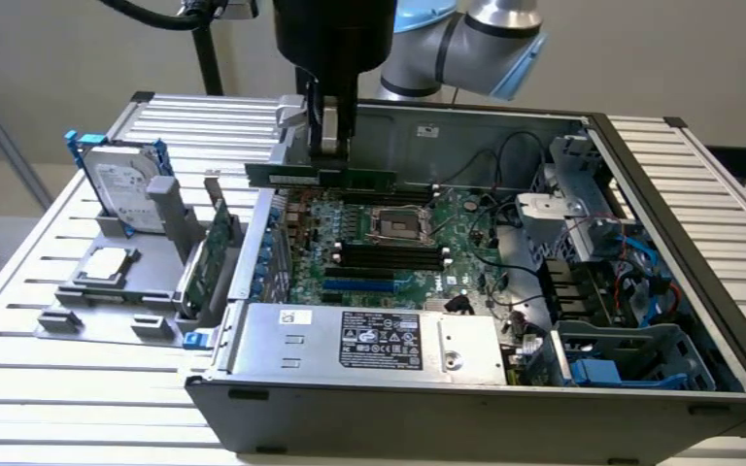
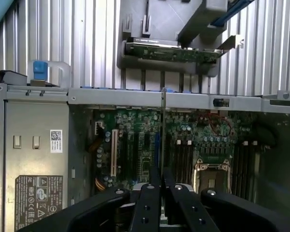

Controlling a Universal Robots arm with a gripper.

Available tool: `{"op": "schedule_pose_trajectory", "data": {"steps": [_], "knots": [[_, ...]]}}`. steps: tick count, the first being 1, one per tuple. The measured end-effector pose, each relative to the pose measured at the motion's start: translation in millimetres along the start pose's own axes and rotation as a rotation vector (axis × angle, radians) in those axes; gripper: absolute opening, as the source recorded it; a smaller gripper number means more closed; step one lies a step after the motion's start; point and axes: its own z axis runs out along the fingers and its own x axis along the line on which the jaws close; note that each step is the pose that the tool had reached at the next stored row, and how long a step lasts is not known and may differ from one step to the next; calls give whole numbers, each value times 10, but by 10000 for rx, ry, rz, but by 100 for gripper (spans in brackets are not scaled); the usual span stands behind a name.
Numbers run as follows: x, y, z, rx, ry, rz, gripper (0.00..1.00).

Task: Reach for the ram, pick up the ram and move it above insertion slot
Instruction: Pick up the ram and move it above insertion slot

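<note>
**Green ram held in the air over the open case**

Green and thin, the ram (image 1: 322, 177) hangs level in the jaws (image 1: 330, 150), which are closed on its upper edge near the middle of the stick. In the exterior view the stick juts out to both sides of the jaws, a little further toward that view's left. It is clear of everything below, above the rear part of the motherboard (image 1: 387, 243) inside the open computer case (image 1: 477, 388).

In the wrist view the ram (image 2: 162, 130) shows edge-on as a thin line running out from between the two black fingers (image 2: 147, 212), pinched on both faces. Beneath it lie the dark memory slots (image 2: 181, 157), beside the processor socket (image 2: 211, 174); whether the stick sits exactly over one slot cannot be told.

The case stands on a slatted metal worktop (image 1: 36, 388). On the exterior view's left a grey holder (image 1: 127, 282) carries a hard drive (image 1: 124, 184) standing upright and a green expansion card (image 1: 218, 243) on edge. A silver power supply (image 1: 373, 340) with a label fills the near corner of the case.
</note>
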Motion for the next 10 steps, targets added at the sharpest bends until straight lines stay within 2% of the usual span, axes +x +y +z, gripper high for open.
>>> {"op": "schedule_pose_trajectory", "data": {"steps": [10], "knots": [[-161,-298,32,-9,99,4,14]]}}
